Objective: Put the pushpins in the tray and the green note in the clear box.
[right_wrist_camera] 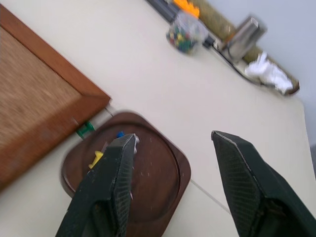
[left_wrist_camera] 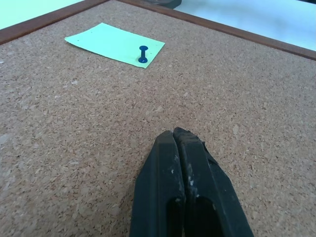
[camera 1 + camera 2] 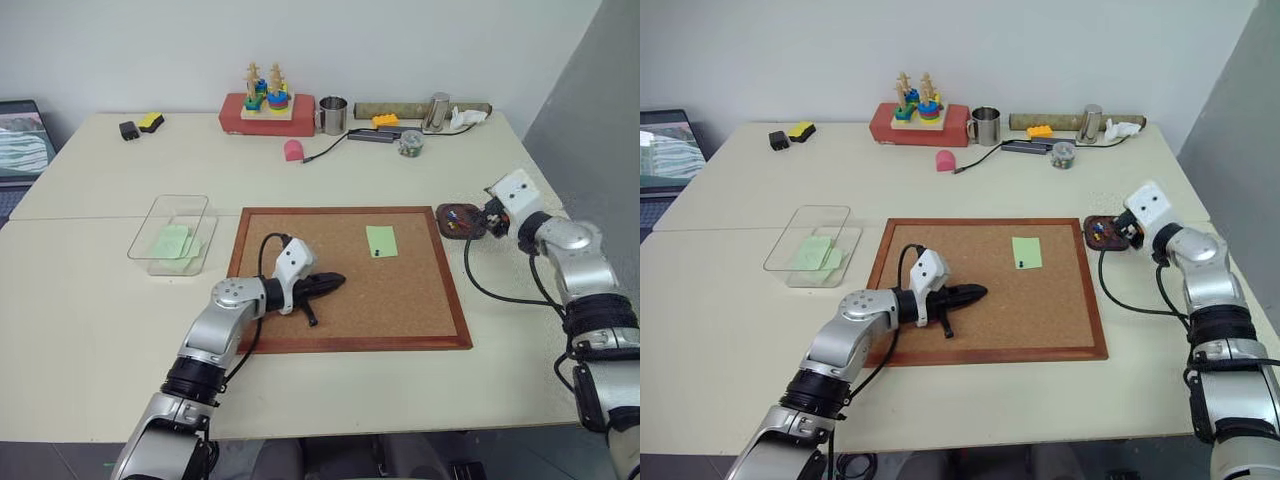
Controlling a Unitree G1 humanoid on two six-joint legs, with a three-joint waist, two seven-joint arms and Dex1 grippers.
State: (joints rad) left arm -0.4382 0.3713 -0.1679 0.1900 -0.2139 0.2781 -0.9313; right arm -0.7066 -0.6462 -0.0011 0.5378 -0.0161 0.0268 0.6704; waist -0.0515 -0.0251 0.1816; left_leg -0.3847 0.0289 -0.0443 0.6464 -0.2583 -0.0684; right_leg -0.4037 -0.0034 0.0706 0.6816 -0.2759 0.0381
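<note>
Hovering right gripper [image 1: 170,143], fingers spread, empty, over tray [image 3: 447,212] at right | note [image 3: 381,241] pinned centre-right on board [image 3: 400,310], up-right of left gripper [image 3: 335,281], fingers shut | left arm nearer.

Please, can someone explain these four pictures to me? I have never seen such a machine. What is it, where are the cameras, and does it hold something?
This is a two-armed robot. Two pictures come from cameras on its head, the other two from cameras on its wrists.

On the table lies a cork board with a green note fixed by a dark pushpin. The clear box already contains green notes. The brown tray holds several pushpins.

The left hand rests shut on the cork and holds nothing. The right hand hangs open above the tray, also with nothing in it.
</note>
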